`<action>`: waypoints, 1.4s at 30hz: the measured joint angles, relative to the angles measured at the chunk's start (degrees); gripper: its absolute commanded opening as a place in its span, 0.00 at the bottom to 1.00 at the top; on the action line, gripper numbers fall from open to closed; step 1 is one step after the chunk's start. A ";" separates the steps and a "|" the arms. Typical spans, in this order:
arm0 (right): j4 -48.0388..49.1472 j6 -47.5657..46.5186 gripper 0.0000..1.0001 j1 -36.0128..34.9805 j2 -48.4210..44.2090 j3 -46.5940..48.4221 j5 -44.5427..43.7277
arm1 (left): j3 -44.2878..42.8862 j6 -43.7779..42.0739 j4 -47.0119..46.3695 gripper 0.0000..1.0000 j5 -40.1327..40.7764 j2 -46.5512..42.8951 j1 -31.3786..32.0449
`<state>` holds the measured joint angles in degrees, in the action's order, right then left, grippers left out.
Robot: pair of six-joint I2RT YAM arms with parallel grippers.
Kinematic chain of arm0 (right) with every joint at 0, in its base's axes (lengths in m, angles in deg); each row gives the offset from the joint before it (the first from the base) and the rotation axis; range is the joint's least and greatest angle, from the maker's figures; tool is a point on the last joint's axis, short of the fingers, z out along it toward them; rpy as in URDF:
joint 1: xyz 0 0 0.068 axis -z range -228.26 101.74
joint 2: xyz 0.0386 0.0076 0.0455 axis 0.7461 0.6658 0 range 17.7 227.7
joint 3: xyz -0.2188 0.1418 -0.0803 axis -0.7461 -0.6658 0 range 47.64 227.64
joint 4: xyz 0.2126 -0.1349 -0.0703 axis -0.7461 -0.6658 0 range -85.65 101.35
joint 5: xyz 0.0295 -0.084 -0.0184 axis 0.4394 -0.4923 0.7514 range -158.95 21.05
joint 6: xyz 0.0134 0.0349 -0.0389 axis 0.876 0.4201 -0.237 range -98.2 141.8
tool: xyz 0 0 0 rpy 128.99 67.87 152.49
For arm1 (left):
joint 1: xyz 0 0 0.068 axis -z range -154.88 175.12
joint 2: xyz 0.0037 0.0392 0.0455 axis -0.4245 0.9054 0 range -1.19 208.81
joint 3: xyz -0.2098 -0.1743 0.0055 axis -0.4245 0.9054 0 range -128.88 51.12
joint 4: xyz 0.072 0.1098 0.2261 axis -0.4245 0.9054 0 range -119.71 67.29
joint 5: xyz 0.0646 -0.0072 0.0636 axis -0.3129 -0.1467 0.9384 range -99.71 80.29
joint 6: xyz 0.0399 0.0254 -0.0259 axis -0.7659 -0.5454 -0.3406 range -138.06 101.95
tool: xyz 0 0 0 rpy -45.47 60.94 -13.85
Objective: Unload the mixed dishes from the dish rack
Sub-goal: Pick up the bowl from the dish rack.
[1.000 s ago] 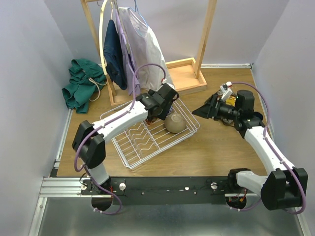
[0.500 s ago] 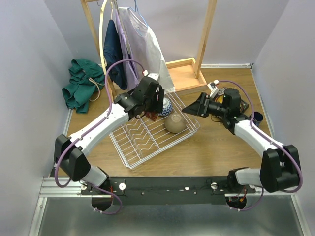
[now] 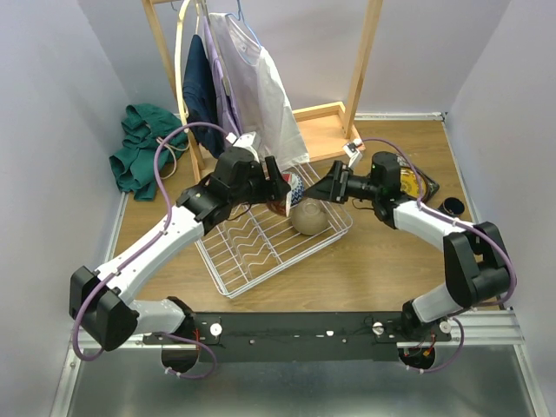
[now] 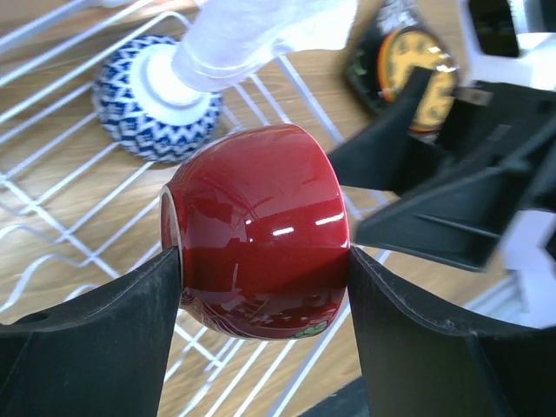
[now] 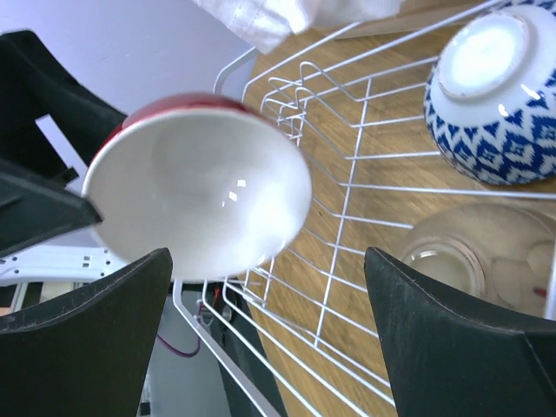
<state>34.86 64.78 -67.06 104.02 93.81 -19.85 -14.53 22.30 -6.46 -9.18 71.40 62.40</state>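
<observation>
Since half a second back, the right gripper (image 3: 327, 188) has swung left over the dish rack's (image 3: 257, 254) far corner and now sits nose to nose with the left gripper (image 3: 280, 191). Left jaws are clamped on the red bowl (image 4: 256, 226), held on its side above the rack wires (rim toward the right arm). Right jaws are apart, empty. Left wrist shows the glossy red outside; only right wrist shows the white inside. Blue-white bowl (image 4: 155, 106) and tan bowl (image 3: 309, 217) lie upside down in the rack.

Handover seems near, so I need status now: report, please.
Left hand shut on red bowl, above dish rack. Right hand open, facing it. Blue-white bowl, tan bowl in rack.
</observation>
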 measured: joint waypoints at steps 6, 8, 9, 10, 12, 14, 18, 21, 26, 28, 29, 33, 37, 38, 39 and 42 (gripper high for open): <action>3.67 1.16 0.90 -2.19 4.33 2.16 0.09 | 4.37 4.68 -6.05 0.11 -2.84 -2.71 -0.04; 4.70 1.51 0.84 -2.97 5.70 3.02 0.15 | 5.81 6.12 -7.82 0.11 -3.67 -3.32 -0.04; 5.05 1.62 0.82 -3.26 6.14 3.30 0.17 | 6.45 6.73 -8.63 0.11 -4.07 -3.54 -0.04; 5.53 1.88 0.79 -3.63 6.69 3.58 0.24 | 6.93 7.30 -9.25 0.11 -4.26 -3.67 -0.04; 6.43 2.38 0.67 -4.22 7.54 4.09 0.55 | 7.65 8.13 -10.32 0.11 -4.61 -3.91 -0.04; 7.32 2.80 0.50 -4.76 8.15 4.31 0.87 | 8.15 8.79 -11.21 0.11 -4.81 -4.15 -0.04; 8.04 2.80 0.20 -4.94 8.57 4.33 1.14 | 8.55 9.46 -12.33 0.15 -4.90 -5.11 -0.11; 7.80 2.69 0.03 -4.79 8.68 4.33 0.83 | 8.72 9.64 -12.94 0.25 -4.87 -6.32 -0.39; 5.46 0.02 0.01 -4.92 7.96 4.39 1.09 | 9.01 10.23 -13.29 0.51 -4.37 -6.73 -1.01; 2.78 -1.55 0.01 -4.92 7.08 4.72 0.61 | 9.20 10.21 -13.31 0.64 -4.35 -6.82 -0.98; 1.60 -2.10 0.01 -4.94 6.71 4.98 0.35 | 9.20 10.14 -13.31 0.67 -4.35 -6.86 -0.98; -6.03 -6.25 0.01 -4.92 3.63 6.49 -2.16 | 9.20 8.28 -13.35 0.92 -3.72 -7.58 -1.01; -18.10 -11.85 0.01 -5.14 -0.48 9.05 -8.35 | 9.16 3.85 -12.57 0.99 -0.72 -8.46 -1.05; -20.20 -12.76 0.01 -5.14 -1.31 9.57 -9.70 | 9.14 2.93 -12.28 0.99 -0.11 -8.55 -1.05; -24.24 -14.10 0.01 -5.16 -2.32 10.64 -11.96 | 9.07 2.01 -11.96 0.99 0.44 -8.63 -1.07; -33.22 -16.63 0.01 -5.14 -4.66 12.68 -18.10 | 8.70 -2.08 -10.10 0.99 3.56 -9.14 -1.07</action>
<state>1.64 48.15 -72.20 99.37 106.49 -37.95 -5.83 20.23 -16.56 -5.61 62.27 61.32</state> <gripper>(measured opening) 0.032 0.987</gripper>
